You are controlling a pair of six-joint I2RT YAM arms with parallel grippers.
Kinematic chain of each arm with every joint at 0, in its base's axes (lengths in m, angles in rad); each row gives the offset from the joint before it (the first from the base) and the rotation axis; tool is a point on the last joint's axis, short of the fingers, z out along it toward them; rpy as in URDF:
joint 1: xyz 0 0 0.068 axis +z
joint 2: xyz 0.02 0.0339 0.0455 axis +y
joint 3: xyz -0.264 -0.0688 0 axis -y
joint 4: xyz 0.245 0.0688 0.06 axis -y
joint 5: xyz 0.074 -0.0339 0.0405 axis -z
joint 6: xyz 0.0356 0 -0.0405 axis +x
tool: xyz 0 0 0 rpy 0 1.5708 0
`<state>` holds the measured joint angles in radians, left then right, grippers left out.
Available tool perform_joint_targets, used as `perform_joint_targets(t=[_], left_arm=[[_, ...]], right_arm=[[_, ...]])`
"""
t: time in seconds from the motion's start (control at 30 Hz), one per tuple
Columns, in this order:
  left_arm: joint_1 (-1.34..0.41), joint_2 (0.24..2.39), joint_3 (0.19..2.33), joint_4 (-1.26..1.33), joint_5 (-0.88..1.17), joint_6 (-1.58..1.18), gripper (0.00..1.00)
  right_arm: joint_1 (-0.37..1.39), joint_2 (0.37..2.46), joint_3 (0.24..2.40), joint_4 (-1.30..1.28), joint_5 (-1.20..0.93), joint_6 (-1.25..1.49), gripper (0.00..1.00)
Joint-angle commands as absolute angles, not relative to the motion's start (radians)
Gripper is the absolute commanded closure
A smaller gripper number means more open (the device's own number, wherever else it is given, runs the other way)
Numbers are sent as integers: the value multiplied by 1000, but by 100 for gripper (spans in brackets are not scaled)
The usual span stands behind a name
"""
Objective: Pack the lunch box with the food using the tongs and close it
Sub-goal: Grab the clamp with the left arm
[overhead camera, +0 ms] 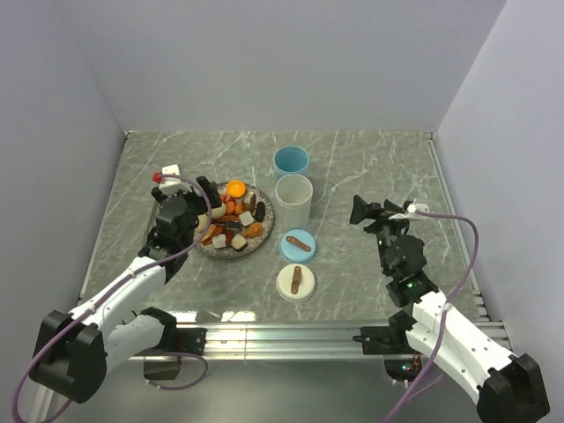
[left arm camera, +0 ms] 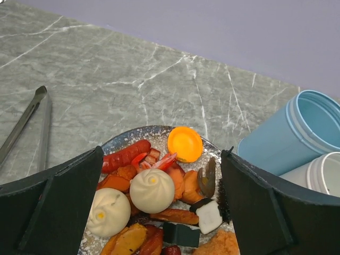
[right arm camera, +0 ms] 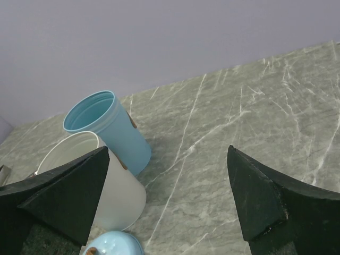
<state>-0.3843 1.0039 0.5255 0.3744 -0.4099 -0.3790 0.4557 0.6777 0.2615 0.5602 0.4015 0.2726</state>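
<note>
Grey marbled surface (overhead camera: 370,167), pale walls round it, and by the look of things the job has hardly begun.

The left claw (overhead camera: 198,198) hangs over the plate's 9 o'clock edge, spread about as wide as it goes and holding nothing. Its wrist view looks out at a slant between the jaws onto the food. The right claw (overhead camera: 366,211) is off at 3 o'clock, well apart from everything, just as wide and just as empty.

The speckled plate (overhead camera: 264,231) sits left of centre. At its 1 o'clock stand the blue tub (overhead camera: 291,162) and, nearer the arms, the white tub (overhead camera: 293,201), both uncovered and bare inside as far as I can see. The blue lid (overhead camera: 299,245) and white lid (overhead camera: 296,282) lie flat on the near side of the tubs, at 6 o'clock.

The tongs (left arm camera: 26,125) lie on the marble at the plate's 9 o'clock in the left wrist view, untouched.

The food (overhead camera: 233,220) (buns, orange pieces, sausage, dark bits) is all heaped on the plate.

So what's left, I'd say, is lifting the tongs, moving every piece and fitting the lids.
</note>
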Motion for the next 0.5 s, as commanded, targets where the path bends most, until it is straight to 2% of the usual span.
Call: perform_joint_targets(t=[0.0,0.3,0.47], left_arm=[[-380,1015,554,373,-433,-379,1],[-380,1031,577,334,-491,-406,1],[-380,1038,610,259,-620,-396,1]], right_arm=[[457,678,270,583,403,278,2],[459,689,273,580,396,279,2],[459,703,288,577,391,275,2]])
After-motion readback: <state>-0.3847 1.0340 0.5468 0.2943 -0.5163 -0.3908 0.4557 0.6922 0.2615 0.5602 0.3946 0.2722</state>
